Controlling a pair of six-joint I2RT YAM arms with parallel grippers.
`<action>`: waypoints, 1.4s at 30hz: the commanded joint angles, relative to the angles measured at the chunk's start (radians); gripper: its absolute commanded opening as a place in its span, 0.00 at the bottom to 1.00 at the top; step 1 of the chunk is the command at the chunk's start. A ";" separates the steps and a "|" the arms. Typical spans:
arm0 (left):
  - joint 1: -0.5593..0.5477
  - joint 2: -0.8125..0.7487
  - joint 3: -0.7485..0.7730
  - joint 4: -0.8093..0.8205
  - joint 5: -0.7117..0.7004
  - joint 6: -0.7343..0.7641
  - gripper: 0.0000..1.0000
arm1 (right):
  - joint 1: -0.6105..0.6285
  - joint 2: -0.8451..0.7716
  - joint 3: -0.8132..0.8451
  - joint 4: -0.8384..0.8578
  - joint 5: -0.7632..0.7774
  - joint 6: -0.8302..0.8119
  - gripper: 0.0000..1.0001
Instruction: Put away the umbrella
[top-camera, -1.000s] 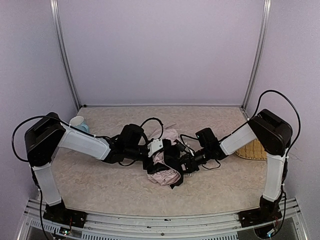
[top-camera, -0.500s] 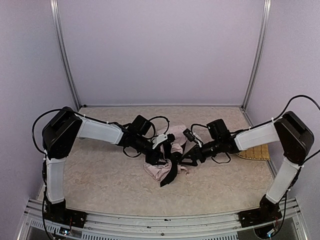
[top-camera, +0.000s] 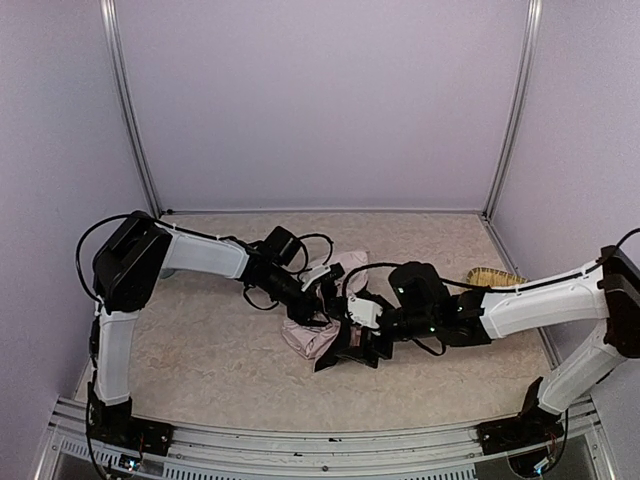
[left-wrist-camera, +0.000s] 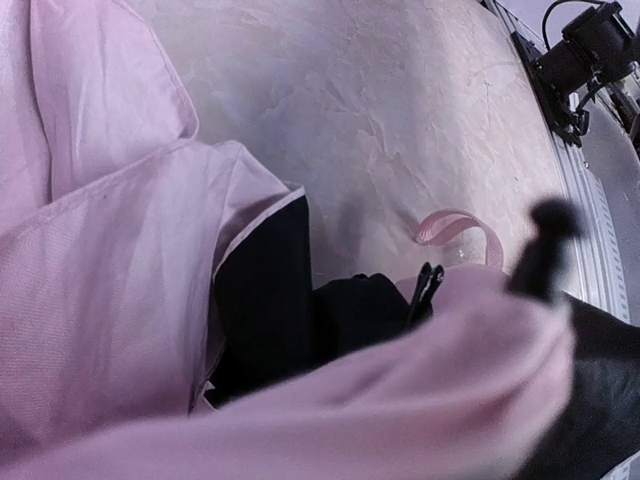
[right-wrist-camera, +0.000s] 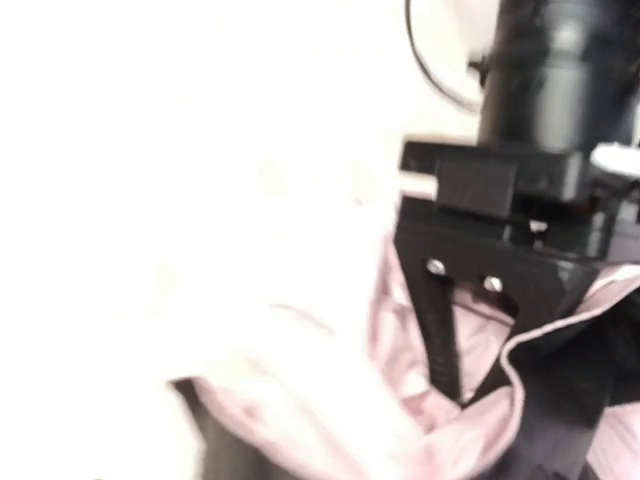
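- My right wrist view is washed out and blurred; the right gripper (top-camera: 352, 338) sits buried in cloth; its grip I cannot tell
- The left gripper (top-camera: 322, 308) has one finger (right-wrist-camera: 440, 340) down in pink folds; clenched or released, I cannot tell
- The umbrella (top-camera: 306, 340) lies crumpled mid-table (top-camera: 200, 350) between both grippers; its strap (left-wrist-camera: 455, 226) curls on the surface

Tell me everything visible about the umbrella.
The umbrella is a crumpled heap of pale pink fabric with black lining showing in the folds, lying on the table. A thin pink strap loops onto the surface. The left gripper and right gripper both sit against it; whether either grips is unclear.
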 joint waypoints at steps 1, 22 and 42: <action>0.003 0.043 -0.018 -0.115 -0.044 -0.012 0.47 | 0.011 0.120 0.110 -0.048 0.122 -0.106 0.86; 0.029 0.115 0.080 -0.227 0.221 0.026 0.61 | -0.039 0.522 0.296 -0.227 0.322 -0.131 0.58; 0.053 0.053 -0.008 -0.060 0.083 -0.172 0.66 | -0.071 0.274 0.298 -0.289 0.287 -0.067 0.83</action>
